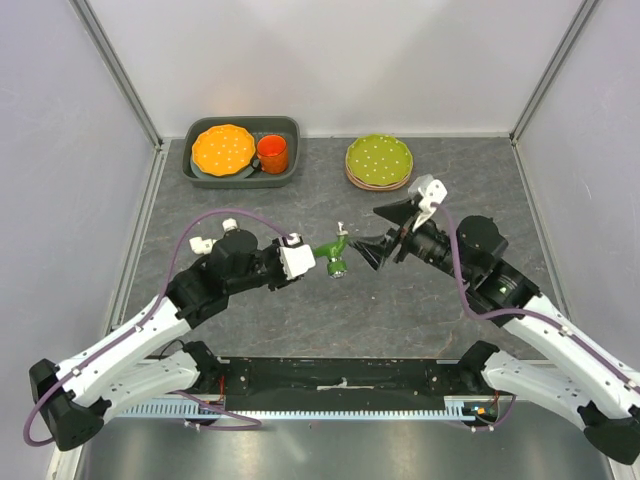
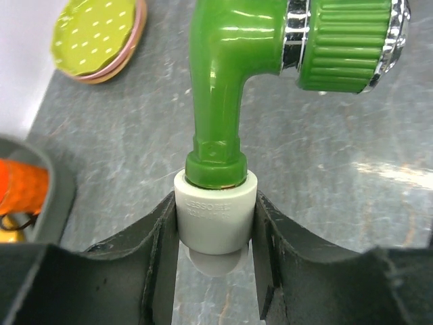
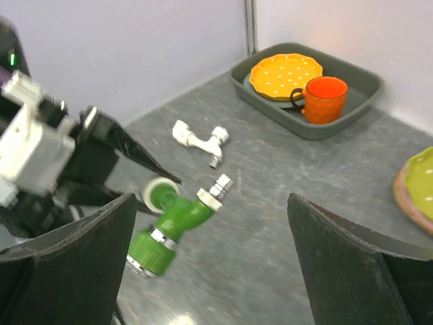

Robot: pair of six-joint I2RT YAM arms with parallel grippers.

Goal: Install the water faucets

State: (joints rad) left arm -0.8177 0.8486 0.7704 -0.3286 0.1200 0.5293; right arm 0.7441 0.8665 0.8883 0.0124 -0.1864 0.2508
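The left gripper (image 2: 215, 223) is clenched on the white end piece (image 2: 215, 211) of the green faucet (image 2: 216, 88), which juts out past its jaws. The right gripper (image 1: 378, 232) gapes wide just opposite, touching nothing. The white faucet (image 3: 199, 141) lies beyond the left jaws.

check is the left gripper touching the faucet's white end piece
Touching. Left wrist view: left gripper fingers press both sides of the white end piece.

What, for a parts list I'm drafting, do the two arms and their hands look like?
The left arm and right arm have white shells with black joints, and a purple cable loops along each. The left hand and right hand each have two flat, black, wedge-shaped fingers, with a white box at the wrist. No markings are readable.
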